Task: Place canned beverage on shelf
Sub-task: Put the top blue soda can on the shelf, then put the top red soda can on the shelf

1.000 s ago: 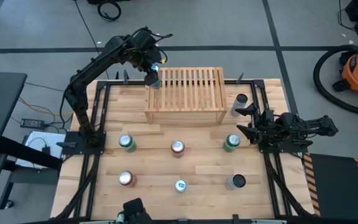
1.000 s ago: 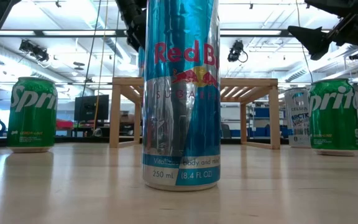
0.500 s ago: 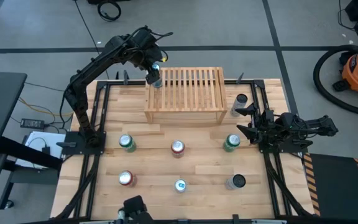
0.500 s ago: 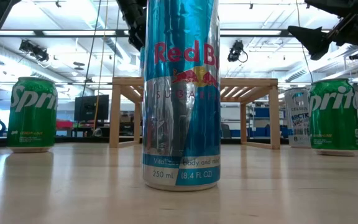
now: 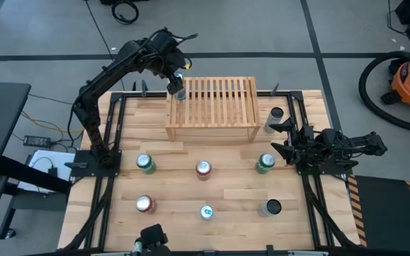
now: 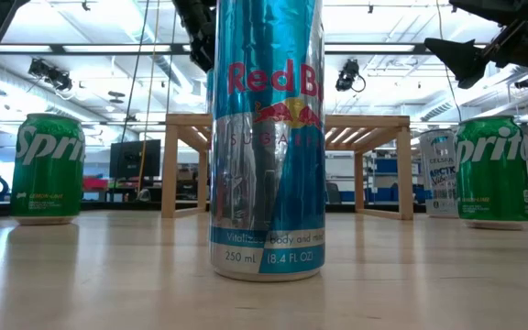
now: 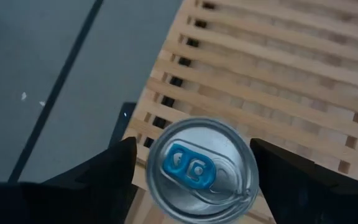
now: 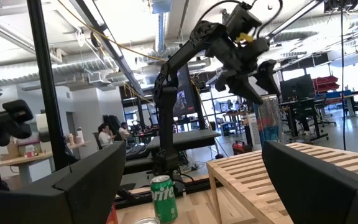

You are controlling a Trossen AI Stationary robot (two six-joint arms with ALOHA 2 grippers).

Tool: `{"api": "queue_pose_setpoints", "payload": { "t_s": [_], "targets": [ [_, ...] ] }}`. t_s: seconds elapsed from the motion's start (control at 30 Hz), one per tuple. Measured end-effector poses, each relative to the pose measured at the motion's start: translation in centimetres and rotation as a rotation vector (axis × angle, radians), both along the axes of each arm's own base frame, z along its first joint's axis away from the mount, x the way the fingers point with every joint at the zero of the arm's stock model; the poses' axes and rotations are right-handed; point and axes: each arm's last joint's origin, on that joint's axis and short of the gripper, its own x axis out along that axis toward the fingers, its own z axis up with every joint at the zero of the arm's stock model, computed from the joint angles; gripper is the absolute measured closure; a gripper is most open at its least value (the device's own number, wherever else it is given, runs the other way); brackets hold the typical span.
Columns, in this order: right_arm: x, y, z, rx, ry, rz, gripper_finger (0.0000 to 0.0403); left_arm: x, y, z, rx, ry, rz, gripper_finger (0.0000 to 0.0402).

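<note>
Can point(image 7: 202, 168) with the blue tab sits upright on the shelf point(image 5: 212, 107) corner, left claw point(image 7: 191, 171) released, fingers clear either side. Right claw point(image 5: 280, 139) idles spread wide over the desk point(image 5: 226, 188).

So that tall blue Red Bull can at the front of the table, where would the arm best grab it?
Probably around the middle of its side, coming straight down from above. The Red Bull can stands upright and is slim and round, so a pincer's two fingers can close across its width. In the high view it stands apart from its neighbours, leaving room on both sides.
</note>
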Motion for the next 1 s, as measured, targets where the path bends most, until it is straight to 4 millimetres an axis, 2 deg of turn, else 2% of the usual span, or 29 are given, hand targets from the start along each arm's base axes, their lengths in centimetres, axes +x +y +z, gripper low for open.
{"api": "queue_pose_setpoints", "payload": {
  "t_s": [0.2, 0.4, 0.67, 1.0],
  "targets": [
    [0.0, 0.0, 0.0, 0.0, 0.0, 0.0, 0.0016, -0.3, -0.9, 2.4, 0.052, -0.062, -0.018, 0.0088],
    [0.0, 0.0, 0.0, 0.0, 0.0, 0.0, 0.0016, -0.1, -2.3, 3.6, 0.056, -0.076, -0.05, 0.0088],
    [0.0, 0.0, 0.0, 0.0, 0.0, 0.0, 0.0016, 1.0, -5.6, 4.1, 0.037, -0.074, -0.139, 0.0088],
    [0.0, 0.0, 0.0, 0.0, 0.0, 0.0, 0.0016, 2.4, -10.9, 3.4, -0.077, 0.006, -0.229, 0.0088]
  ]
}}
